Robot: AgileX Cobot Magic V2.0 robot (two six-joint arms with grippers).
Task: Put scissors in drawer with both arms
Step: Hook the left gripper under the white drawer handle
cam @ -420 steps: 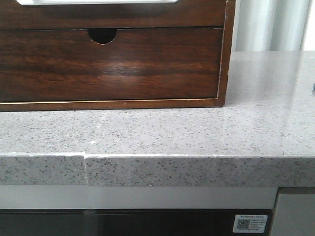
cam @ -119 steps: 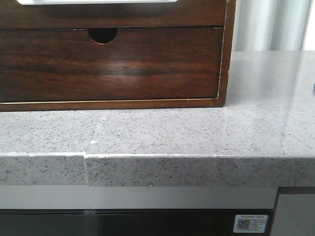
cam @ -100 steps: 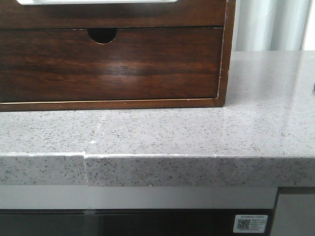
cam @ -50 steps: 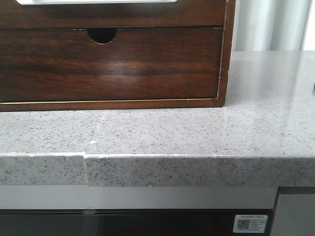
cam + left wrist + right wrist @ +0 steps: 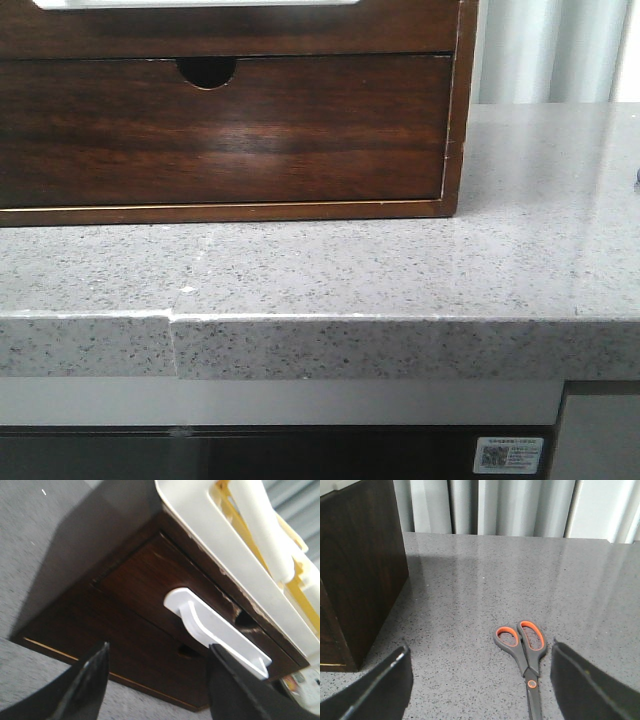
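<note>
Both tools are spread wide: left tool point(image 5: 155, 680) could miss the drawer point(image 5: 165, 595); right tool point(image 5: 480, 680) could push the scissors point(image 5: 524, 655) away.

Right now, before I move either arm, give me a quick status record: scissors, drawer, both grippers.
scissors: flat on the grey counter, right of the wood cabinet, untouched
drawer: looks shut, no pale inside showing
left gripper: open, empty, facing the cabinet front
right gripper: open, empty, pointed at the scissors
task: not yet started
</note>
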